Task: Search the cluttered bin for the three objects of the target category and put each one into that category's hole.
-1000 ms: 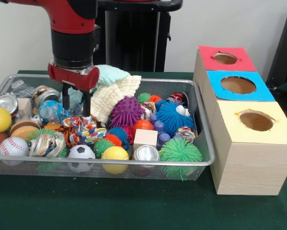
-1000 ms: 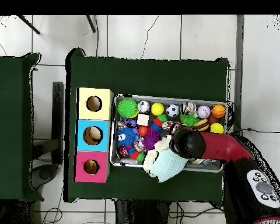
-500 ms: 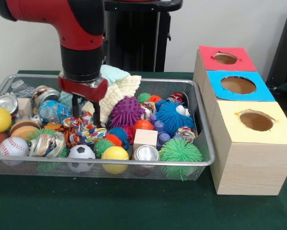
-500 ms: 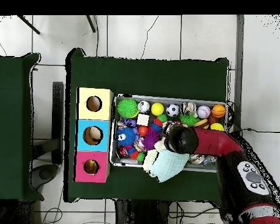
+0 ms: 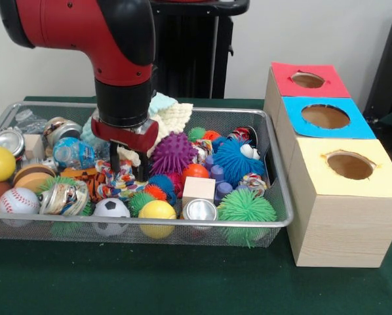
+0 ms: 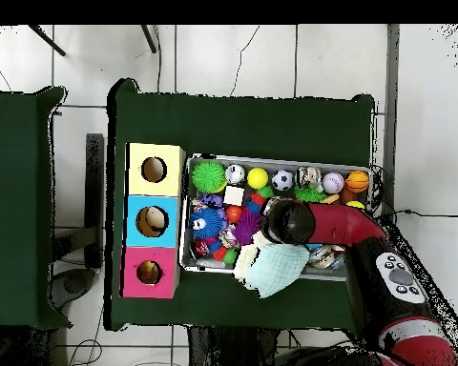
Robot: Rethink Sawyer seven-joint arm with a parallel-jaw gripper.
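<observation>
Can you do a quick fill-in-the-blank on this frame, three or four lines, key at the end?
1. The box top with the red hole lies farthest from the camera; the nearest is ____.
2. The gripper reaches down into the wire ____.
3. The soccer ball sits between the yellow ball and the ____.
4. The spiky ball in the bin's front corner nearest the box is ____.

Missing words: yellow; bin; can; green
</observation>
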